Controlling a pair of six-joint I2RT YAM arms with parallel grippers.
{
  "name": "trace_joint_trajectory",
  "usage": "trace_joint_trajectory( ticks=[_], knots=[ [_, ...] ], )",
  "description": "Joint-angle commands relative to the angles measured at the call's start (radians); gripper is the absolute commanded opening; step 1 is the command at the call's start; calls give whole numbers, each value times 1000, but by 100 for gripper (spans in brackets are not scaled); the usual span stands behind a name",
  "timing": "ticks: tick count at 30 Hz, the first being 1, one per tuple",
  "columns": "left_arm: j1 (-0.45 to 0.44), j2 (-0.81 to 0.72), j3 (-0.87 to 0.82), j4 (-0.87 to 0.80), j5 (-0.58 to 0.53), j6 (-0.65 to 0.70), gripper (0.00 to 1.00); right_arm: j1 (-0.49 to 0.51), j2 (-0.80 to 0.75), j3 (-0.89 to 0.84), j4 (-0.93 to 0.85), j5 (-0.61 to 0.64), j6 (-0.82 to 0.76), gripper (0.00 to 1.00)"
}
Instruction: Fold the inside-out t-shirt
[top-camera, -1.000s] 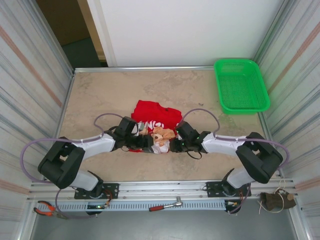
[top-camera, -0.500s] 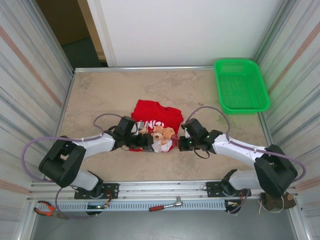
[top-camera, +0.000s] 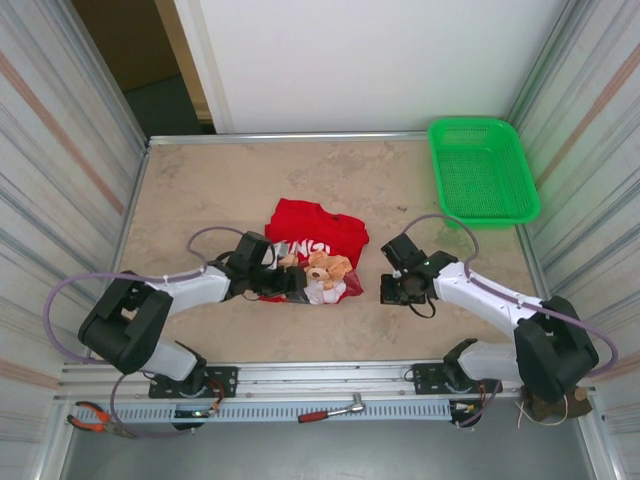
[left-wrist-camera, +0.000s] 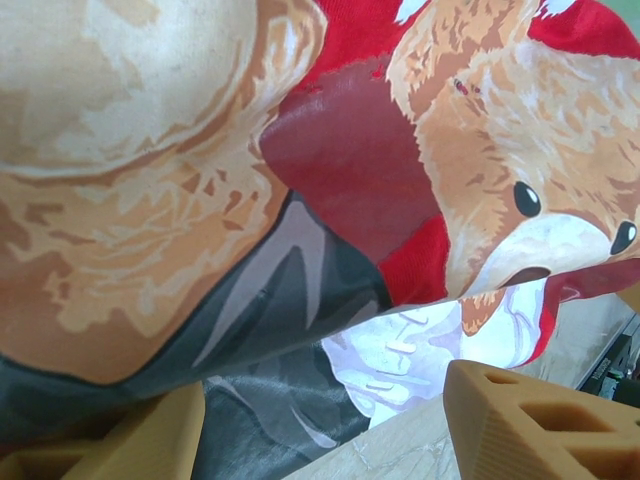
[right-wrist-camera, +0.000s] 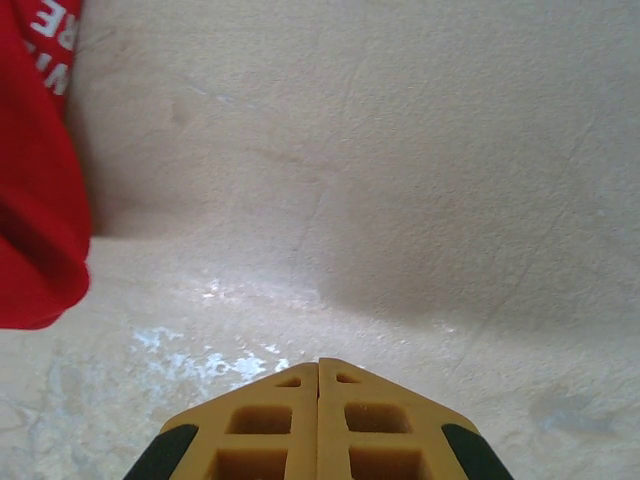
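**One red shirt, two grippers: one shut on nothing, one standing apart in the cloth**

A single garment lies on the counter (top-camera: 200, 180): the red t-shirt (top-camera: 318, 225), bunched up near the middle, slightly toward the near edge. White lettering shows on its red cloth. At its near side a teddy-bear print in tan and white is turned upward.

Two arms reach in from the near edge. The left gripper (top-camera: 298, 287) is at the shirt's near-left edge. In the left wrist view its two fingers (left-wrist-camera: 540, 425) stand well apart. The printed cloth hangs over and between them, and a strip of counter shows in the gap. No pinch on the fabric can be seen.

The right gripper (top-camera: 386, 293) sits on bare counter just to the right of the shirt, clear of it. In the right wrist view its two fingers (right-wrist-camera: 270, 425) are pressed flat together with nothing between them. The shirt's red edge is off to the left, not touching.

One green mesh basket (top-camera: 478, 121) stands at the far right corner, well apart from the shirt.

Two hand tools lie by the near rail: pliers (top-camera: 95, 417) with orange-red handles at the left, and a ratchet wrench (top-camera: 335, 410) with a red grip near the centre.
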Motion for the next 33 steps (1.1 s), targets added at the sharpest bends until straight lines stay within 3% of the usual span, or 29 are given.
trace_joint_trajectory(
  ticks=[1, 5, 10, 18, 23, 29, 33],
  knots=[
    [-8, -53, 21, -168, -39, 20, 66, 17, -17, 99, -7, -10, 27, 0],
    [-21, -154, 159, -268, -36, 32, 67, 58, 2, 204, 80, -76, 69, 0],
    [25, -92, 271, -316, -37, 112, 67, 124, 161, 267, 265, -134, 163, 3],
    [84, 74, 201, -238, -61, 207, 67, 173, 386, 216, 390, -75, 341, 1],
    [45, 105, 109, -169, -34, 165, 67, 130, 377, 150, 310, -27, 353, 0],
    [-48, 27, -11, -72, -41, 19, 67, 53, 279, 86, 258, -57, 288, 0],
    [-26, -83, 98, -209, -65, 61, 68, 6, 175, 165, 190, -124, 170, 3]
  ],
)
